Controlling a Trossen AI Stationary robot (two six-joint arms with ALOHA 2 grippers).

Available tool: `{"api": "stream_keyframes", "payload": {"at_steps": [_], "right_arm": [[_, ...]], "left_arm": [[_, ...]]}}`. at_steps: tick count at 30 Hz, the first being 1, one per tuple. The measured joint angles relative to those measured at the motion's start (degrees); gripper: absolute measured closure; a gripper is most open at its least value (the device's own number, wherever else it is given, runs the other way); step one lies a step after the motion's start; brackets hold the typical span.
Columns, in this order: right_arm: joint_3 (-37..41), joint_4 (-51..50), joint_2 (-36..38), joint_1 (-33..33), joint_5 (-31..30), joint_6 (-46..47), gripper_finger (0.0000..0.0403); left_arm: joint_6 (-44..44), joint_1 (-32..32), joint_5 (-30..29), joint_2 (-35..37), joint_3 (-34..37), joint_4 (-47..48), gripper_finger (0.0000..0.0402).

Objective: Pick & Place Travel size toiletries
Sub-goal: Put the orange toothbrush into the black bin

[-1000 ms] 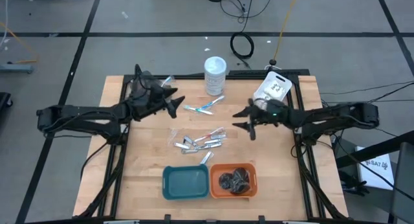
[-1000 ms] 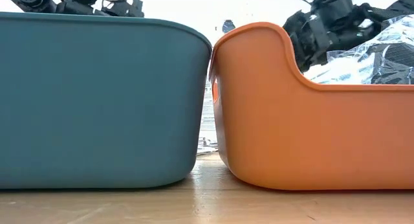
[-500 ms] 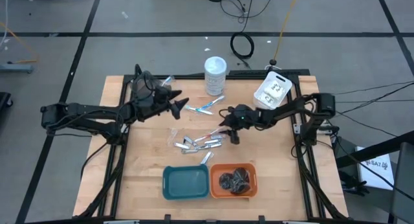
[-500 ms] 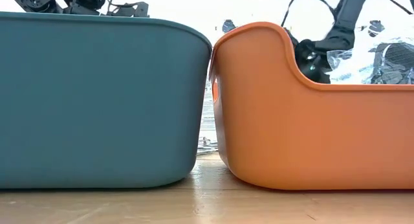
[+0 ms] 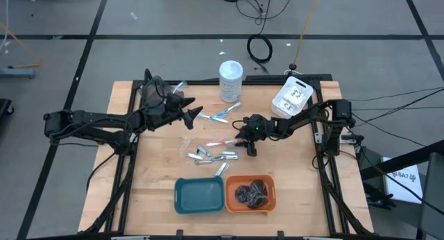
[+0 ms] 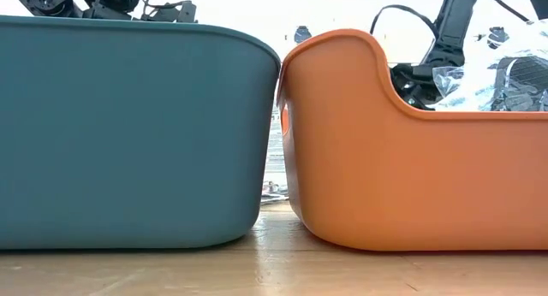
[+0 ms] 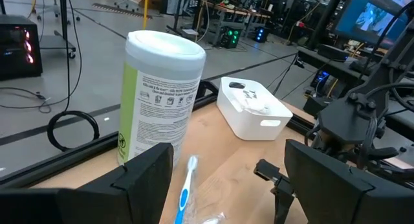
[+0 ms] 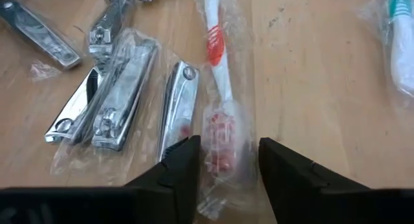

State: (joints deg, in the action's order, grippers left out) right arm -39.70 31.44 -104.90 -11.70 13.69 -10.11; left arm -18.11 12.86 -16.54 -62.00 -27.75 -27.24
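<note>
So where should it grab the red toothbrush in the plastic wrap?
Probably across the brush head of the red toothbrush, coming straight down from above. It lies flat on the table, so only its narrow sides offer a pinch, and the right end effector already straddles that end.

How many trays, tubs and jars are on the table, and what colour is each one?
teal tray: 1
orange tray: 1
white bin: 1
white-lidded jar: 1
Total: 4
</note>
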Motion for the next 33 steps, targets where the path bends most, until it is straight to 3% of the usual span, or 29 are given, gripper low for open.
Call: {"api": "stream_keyframes", "payload": {"at_steps": [11,18,25,33], "right_arm": [[0.1,1.3,0.4,0.0,-0.1,-1.9,0.0369],[0.1,2.9,3.6,0.0,-0.2,-1.4,0.0369],[2.4,2.4,13.0,-0.2,-0.9,1.9,0.0369],[10.1,7.4,26.0,-1.2,-15.1,7.9,0.0369]], "left_arm": [[-0.1,0.0,0.0,0.0,0.0,0.7,0.0110],[-0.4,0.0,0.0,0.0,0.0,2.3,0.0110],[-0.8,0.0,0.1,0.0,0.0,2.7,0.0110],[-2.9,-0.7,2.0,0.0,0.0,1.9,0.0110]]}}
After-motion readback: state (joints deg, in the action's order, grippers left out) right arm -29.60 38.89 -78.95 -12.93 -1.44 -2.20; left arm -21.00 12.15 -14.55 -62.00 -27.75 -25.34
